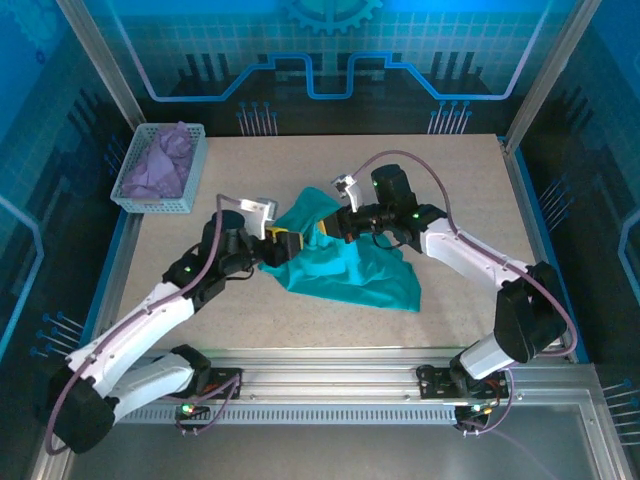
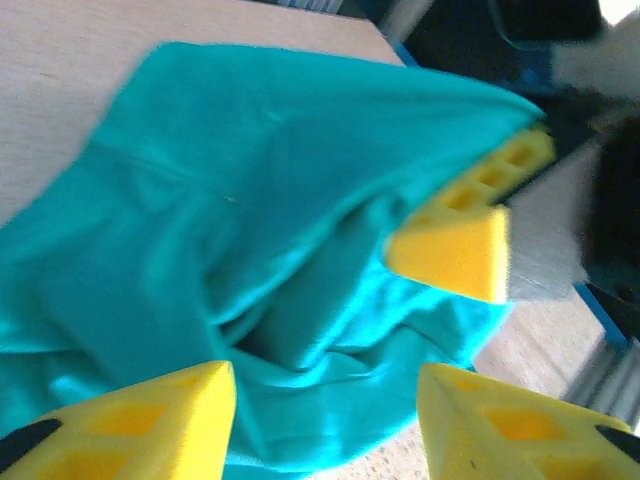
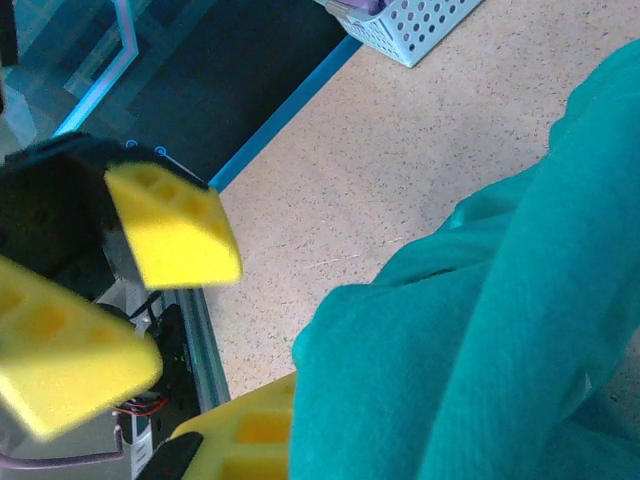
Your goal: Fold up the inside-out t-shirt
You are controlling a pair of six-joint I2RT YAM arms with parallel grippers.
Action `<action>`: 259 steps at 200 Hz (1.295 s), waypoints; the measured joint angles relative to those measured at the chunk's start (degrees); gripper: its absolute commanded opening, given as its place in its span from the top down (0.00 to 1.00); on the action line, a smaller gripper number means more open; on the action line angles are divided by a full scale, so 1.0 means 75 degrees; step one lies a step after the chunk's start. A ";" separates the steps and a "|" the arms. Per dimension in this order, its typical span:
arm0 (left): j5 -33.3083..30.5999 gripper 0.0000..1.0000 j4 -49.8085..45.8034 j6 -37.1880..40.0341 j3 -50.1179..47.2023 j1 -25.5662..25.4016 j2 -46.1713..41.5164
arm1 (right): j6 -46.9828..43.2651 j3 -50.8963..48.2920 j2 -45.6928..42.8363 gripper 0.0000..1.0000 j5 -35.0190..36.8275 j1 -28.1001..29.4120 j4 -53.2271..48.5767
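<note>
Plainly, the left claw (image 2: pixel 325 390) stands open. In its wrist view the two yellow fingers (image 2: pixel 150 425) sit well apart at the bottom edge with nothing pinched between them. The teal fabric of the inside-out t-shirt (image 2: pixel 220 230) lies just ahead of the tips.

The right claw (image 1: pixel 331 227) is closed on a fold of that shirt. One of its yellow fingers (image 2: pixel 455 245) shows in the left wrist view, at the upper right edge of the cloth. In its own wrist view the fabric drapes over the lower finger (image 3: pixel 245 432) and hides the rest of the grip.

From above, the two claws sit just beside each other near the middle of the worktop (image 1: pixel 450 190), at the upper left part of the shirt. The cloth rises to a peak there. The rest of it spreads down and to the right, rumpled, on the worktop. Whether the tag or the seams face up I cannot tell.

Well apart, at the far left corner, a pale perforated basket (image 1: pixel 150 206) holds a lavender cloth (image 1: pixel 160 165).
</note>
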 measured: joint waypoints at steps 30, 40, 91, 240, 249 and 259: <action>0.0443 0.58 0.0303 0.0111 0.0085 -0.0201 0.0973 | 0.0058 0.0032 0.0029 1.00 -0.0073 -0.0015 -0.0009; 0.0481 0.58 0.0361 0.0117 0.0085 -0.0201 0.1195 | 0.0058 0.0079 0.0041 1.00 -0.0085 -0.0029 -0.0006; 0.0417 0.66 0.0527 0.0402 0.0315 -0.0201 0.1810 | 0.0058 0.0105 0.0047 1.00 -0.0169 -0.0032 -0.0009; 0.0828 1.00 0.0367 0.0117 0.0682 -0.0198 0.1367 | -0.0711 0.1139 0.0044 0.67 0.2524 0.0175 -0.1743; 0.1043 1.00 0.0367 -0.0221 0.0682 -0.0198 0.1139 | -0.0927 0.1300 0.0000 0.64 0.3136 0.0329 -0.1874; 0.1244 1.00 0.0373 -0.0621 0.0682 -0.0198 0.0906 | -0.1040 0.1326 -0.0140 0.60 0.3724 0.0504 -0.1990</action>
